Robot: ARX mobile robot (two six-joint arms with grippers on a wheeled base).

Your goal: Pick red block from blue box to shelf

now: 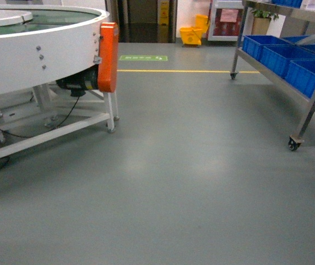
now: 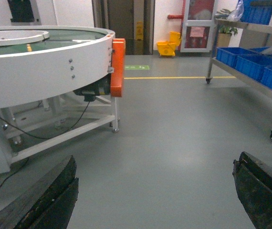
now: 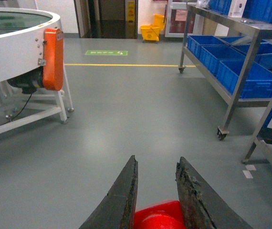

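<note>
A round machine (image 1: 36, 44) stands on the left, the shelf (image 1: 306, 83) on the right, bare floor (image 1: 190, 165) between them. Crates (image 1: 282, 55) sit on the shelf's lower tier. A mop bucket (image 1: 193, 33) stands far behind, beyond a floor line (image 1: 185, 70).

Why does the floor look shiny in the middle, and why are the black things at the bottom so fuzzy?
Head view: ceiling light glares softly off the grey floor. Left wrist view: the open left gripper fingers sit too close, so they blur. Right wrist view: the right gripper and the red block it holds blur likewise.
</note>
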